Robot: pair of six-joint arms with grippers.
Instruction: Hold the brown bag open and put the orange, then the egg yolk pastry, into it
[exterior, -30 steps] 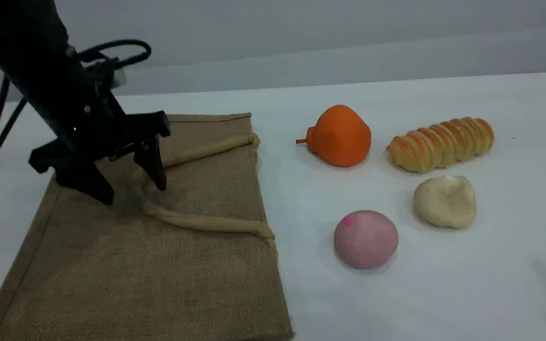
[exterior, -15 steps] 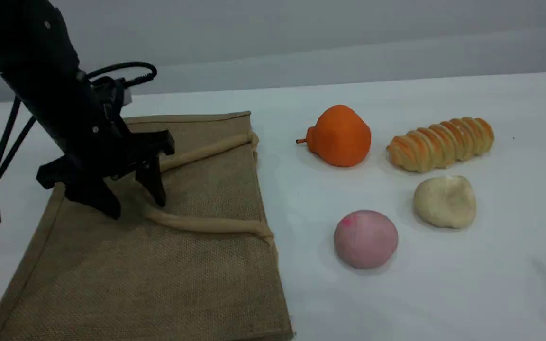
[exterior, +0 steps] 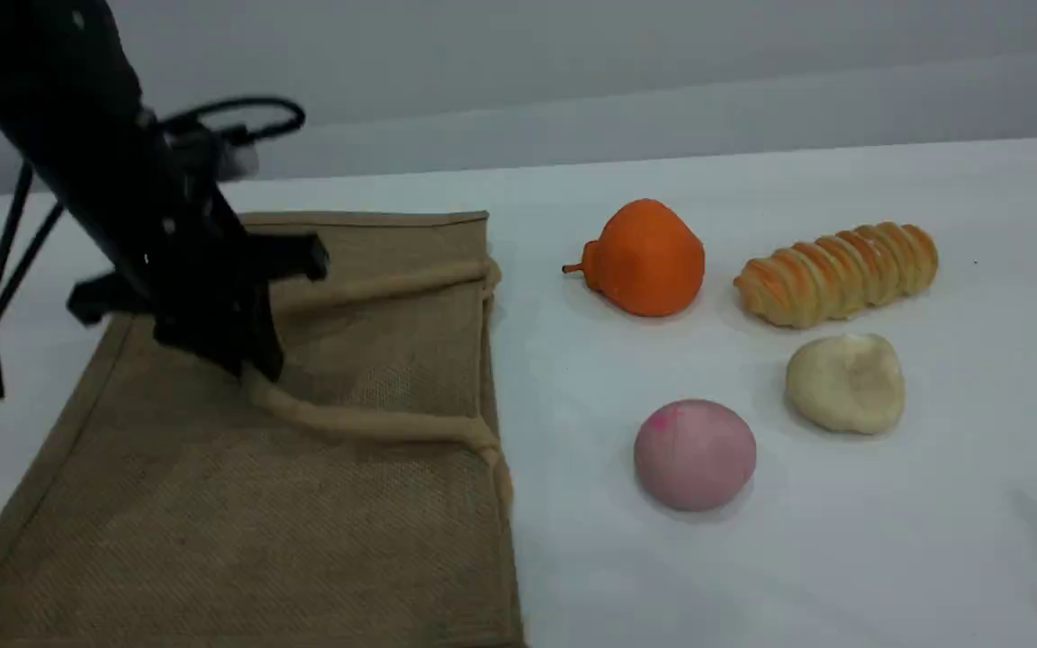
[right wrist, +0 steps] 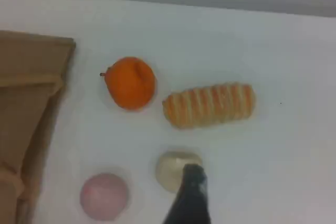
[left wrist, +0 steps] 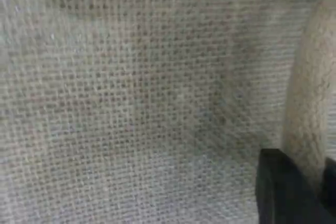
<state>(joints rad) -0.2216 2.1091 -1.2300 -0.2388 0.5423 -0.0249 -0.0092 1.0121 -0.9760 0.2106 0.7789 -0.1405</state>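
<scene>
While the left tool (exterior: 253, 364) is closed on the handle (exterior: 365, 423) of the bag (exterior: 239, 531), lying flat on the counter (exterior: 843, 558), it should lift slowly. To the right wait the orange (exterior: 649, 259) and pastry (exterior: 845, 382); the right tool (right wrist: 190, 195) hangs open above.

The brown bag (exterior: 320, 504) was coarse, open-weave burlap, rough and matt, the threads plainly visible in the left wrist view. Its handle (exterior: 365, 423) looked like a paler, smooth tube of soft cloth. The orange (exterior: 649, 259) had a dull, matt skin. The egg yolk pastry (exterior: 845, 383) was pale, matt and lumpy. The pink ball (exterior: 695, 454) was smooth with a faint sheen. The ridged bread (exterior: 838, 273) looked glazed and slightly glossy. The tabletop (exterior: 843, 558) was smooth and white. The left tool (exterior: 253, 364) was matt black plastic.
</scene>
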